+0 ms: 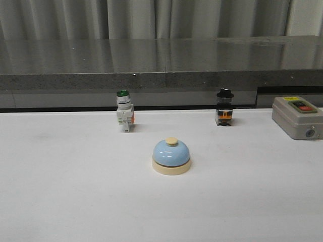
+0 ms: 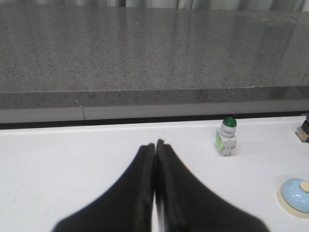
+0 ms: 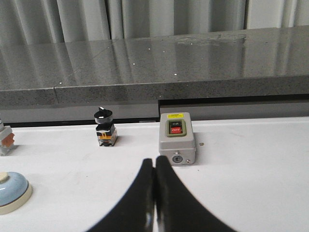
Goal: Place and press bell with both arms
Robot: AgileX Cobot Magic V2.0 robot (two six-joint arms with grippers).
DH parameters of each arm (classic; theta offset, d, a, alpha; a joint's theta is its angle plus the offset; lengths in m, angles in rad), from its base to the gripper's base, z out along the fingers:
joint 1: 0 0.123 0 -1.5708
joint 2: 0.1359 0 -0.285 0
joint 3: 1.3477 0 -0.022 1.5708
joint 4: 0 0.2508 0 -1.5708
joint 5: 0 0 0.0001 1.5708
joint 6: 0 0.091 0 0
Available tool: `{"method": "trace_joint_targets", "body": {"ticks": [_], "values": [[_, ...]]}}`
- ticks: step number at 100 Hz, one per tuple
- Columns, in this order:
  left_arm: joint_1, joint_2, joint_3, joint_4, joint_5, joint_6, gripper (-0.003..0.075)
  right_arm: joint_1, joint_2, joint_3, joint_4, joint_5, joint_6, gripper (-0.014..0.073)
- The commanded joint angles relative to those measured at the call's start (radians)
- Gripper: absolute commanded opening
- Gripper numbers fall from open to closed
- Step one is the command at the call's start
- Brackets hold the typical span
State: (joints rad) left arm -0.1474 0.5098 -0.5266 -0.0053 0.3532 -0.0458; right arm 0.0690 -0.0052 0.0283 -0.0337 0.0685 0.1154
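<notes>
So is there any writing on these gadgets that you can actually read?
"OFF": fairly legible on the red button of the grey box.
Black button above it: light lettering, too blurred to read.
Yellow label on the box's top edge: too small to read.
Bell, green-capped switch, black-knobbed switch: no readable text.

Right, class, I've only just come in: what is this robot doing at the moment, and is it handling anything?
Nothing is being handled. The bell stands upright on the white table, with no arm near it in the front view. Both the left gripper and right gripper are shut and empty, held above the table. Behind the bell stand a green-capped switch, a black-capped switch and a grey button box.
</notes>
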Motion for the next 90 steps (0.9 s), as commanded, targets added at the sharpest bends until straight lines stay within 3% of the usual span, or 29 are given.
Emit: {"method": "trace_joint_targets", "body": {"ticks": [1, 32, 68, 90], "values": [[0.001, 0.002, -0.029, -0.009, -0.071, -0.007, -0.0020, -0.007, 0.008, -0.016, -0.001, -0.087, -0.004, -0.0060], [0.001, -0.044, 0.048, 0.035, -0.146, -0.007, -0.0019, -0.007, 0.008, -0.016, -0.001, -0.087, -0.004, -0.0060], [0.050, -0.322, 0.383, 0.053, -0.317, -0.007, -0.0020, -0.007, 0.008, -0.016, -0.001, -0.087, -0.004, -0.0060], [0.096, -0.490, 0.515, 0.053, -0.323, -0.007, -0.0019, -0.007, 0.008, -0.016, -0.001, -0.087, -0.004, -0.0060]]}}
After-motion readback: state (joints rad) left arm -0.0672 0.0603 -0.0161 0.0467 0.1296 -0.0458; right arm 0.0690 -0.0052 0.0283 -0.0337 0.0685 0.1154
